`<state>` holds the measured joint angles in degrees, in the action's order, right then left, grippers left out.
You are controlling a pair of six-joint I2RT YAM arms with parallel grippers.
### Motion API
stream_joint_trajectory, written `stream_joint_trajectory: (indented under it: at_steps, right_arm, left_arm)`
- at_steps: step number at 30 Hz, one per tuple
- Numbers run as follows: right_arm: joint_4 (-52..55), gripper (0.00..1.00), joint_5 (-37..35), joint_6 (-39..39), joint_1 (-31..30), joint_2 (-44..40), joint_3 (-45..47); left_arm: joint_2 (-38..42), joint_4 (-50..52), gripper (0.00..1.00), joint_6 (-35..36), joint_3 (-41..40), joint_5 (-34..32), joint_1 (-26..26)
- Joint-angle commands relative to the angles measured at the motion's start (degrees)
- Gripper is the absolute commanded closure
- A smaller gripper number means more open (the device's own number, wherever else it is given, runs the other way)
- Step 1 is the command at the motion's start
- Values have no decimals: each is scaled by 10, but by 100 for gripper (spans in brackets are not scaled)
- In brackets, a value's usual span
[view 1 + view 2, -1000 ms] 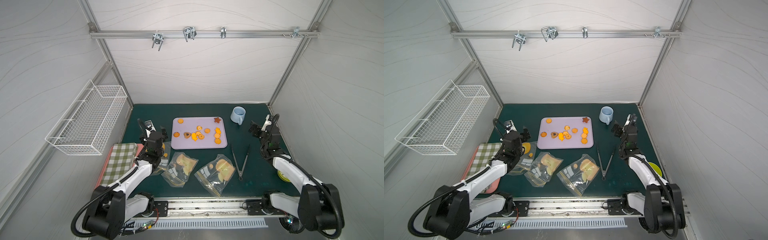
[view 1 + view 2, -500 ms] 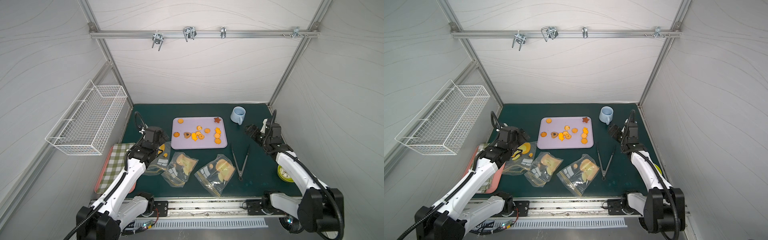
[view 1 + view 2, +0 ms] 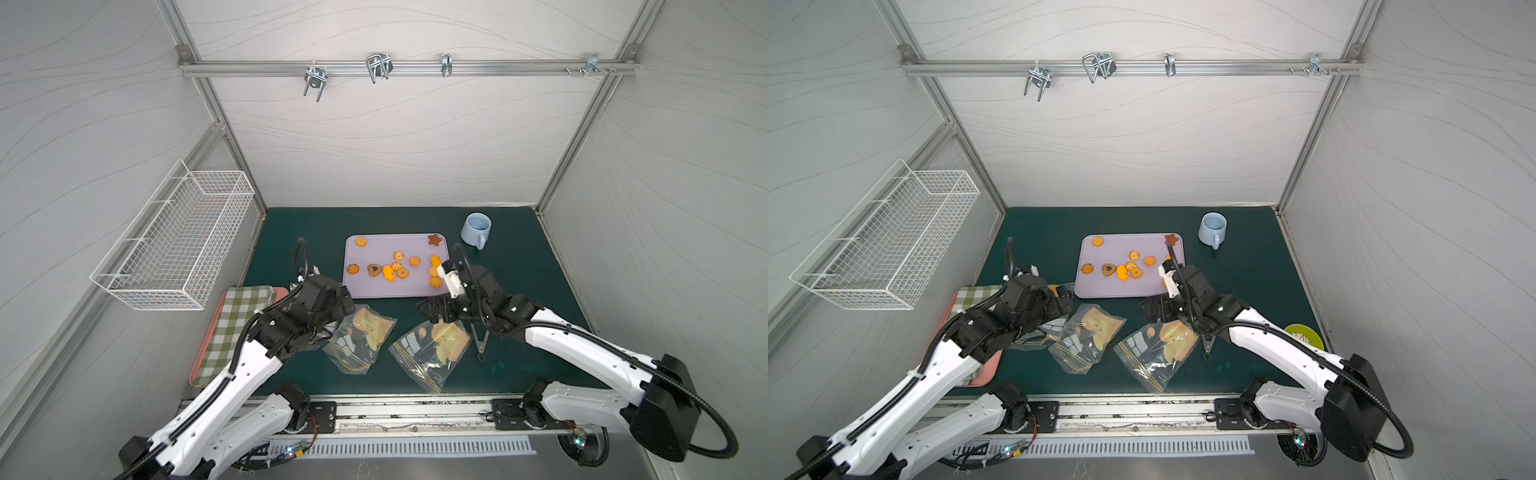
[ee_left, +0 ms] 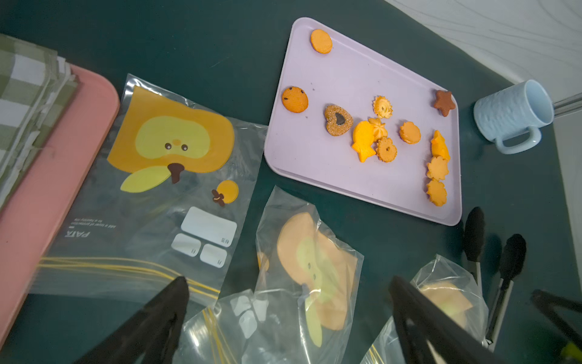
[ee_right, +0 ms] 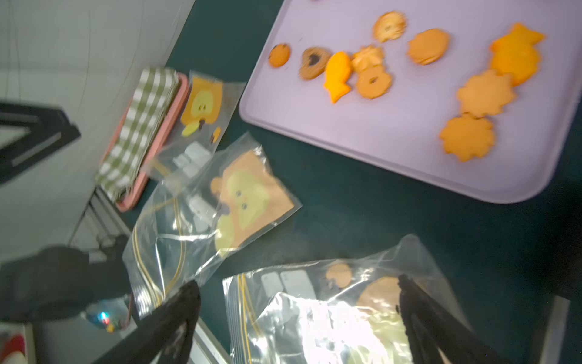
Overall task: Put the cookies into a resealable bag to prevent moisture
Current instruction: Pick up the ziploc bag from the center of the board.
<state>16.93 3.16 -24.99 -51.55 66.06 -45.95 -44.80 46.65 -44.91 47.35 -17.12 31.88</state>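
Orange cookies inside rim of lilac tray

Dark green table. Directly on it: lilac tray mid-back, blue mug upright near its back right corner, 3 clear bags in a row in front, black tongs right of them, pink tray at left edge, yellow-green dish far right.

One clear bag lies flat just in front of the left fingers. It has big letters that look like "PATA". They are turned round, so I am not sure. The tiny lines beside them and the marks on its white boxes are too small to read.
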Motion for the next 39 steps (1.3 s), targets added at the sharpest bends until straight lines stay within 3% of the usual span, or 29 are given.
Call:
stream_joint_trajectory:
  at_steps: [1, 4, 7, 14, 17, 29, 37, 39]
  right_arm:
    - [20, 3, -69, 50, -90, 8, 8]
    - [16, 3, -114, 85, -171, 44, -9]
    - [6, 3, -154, 132, -237, 93, -41]
    - [20, 7, -233, 227, -330, 256, -185]
    - [2, 9, -250, 252, -344, 301, -222]
    - [-52, 12, -372, 332, -363, 425, -310]
    - [-74, 20, -424, 376, -363, 477, -338]
    - [-78, 27, -435, 376, -363, 484, -342]
  left_arm:
    - [56, 56, 1, -35, -13, -13, -7]
    - [87, 83, 1, -36, -19, 15, -56]
    - [114, 86, 1, -20, -30, 72, -139]
    - [97, 36, 1, 28, -43, 309, -404]
    - [69, 3, 1, 29, -42, 389, -474]
    - [26, -28, 1, 40, -46, 410, -512]
    - [23, -36, 1, 40, -57, 423, -513]
    - [23, -36, 1, 41, -59, 423, -513]
